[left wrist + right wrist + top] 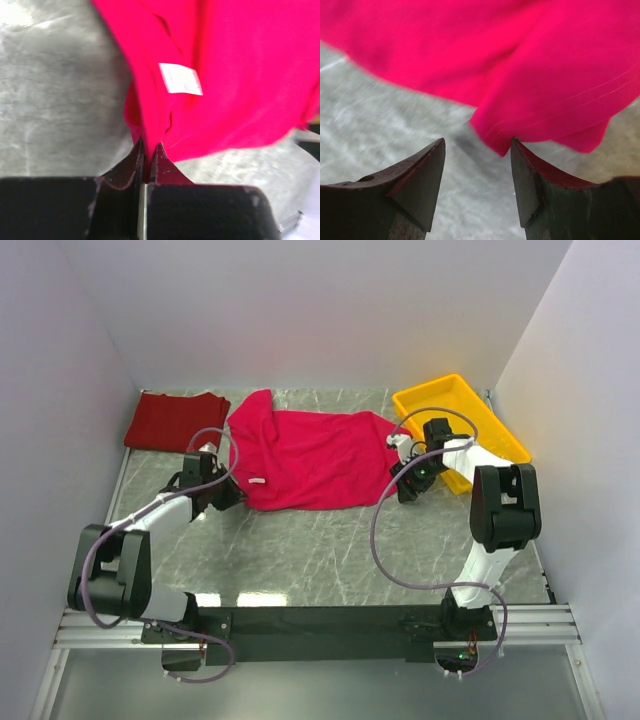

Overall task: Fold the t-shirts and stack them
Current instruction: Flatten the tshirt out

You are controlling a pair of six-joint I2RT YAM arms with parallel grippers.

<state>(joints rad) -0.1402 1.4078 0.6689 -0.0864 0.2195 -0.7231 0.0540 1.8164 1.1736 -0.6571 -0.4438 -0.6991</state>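
While the gray tabletop (330,550) holds both, the bright red t-shirt (310,460) lies spread in the middle and the dark red t-shirt (172,422) sits folded at the far left corner. The left gripper (148,150) pinches the bright shirt's edge near a white tag (181,79). The right gripper (478,142) is open at the other end, holding nothing, so a pull now could drag and bunch the shirt.

The top camera sits above and behind the arm bases, looking down over the table (330,550), with the bases at 6 o'clock. The left wrist camera looks along the left gripper (150,145), very near the crimson t-shirt (240,75) and its white tag (181,79), which the top view shows at the shirt's 8 o'clock. The right wrist camera, equally near, faces the shirt's 3 o'clock edge past the right gripper (478,141).
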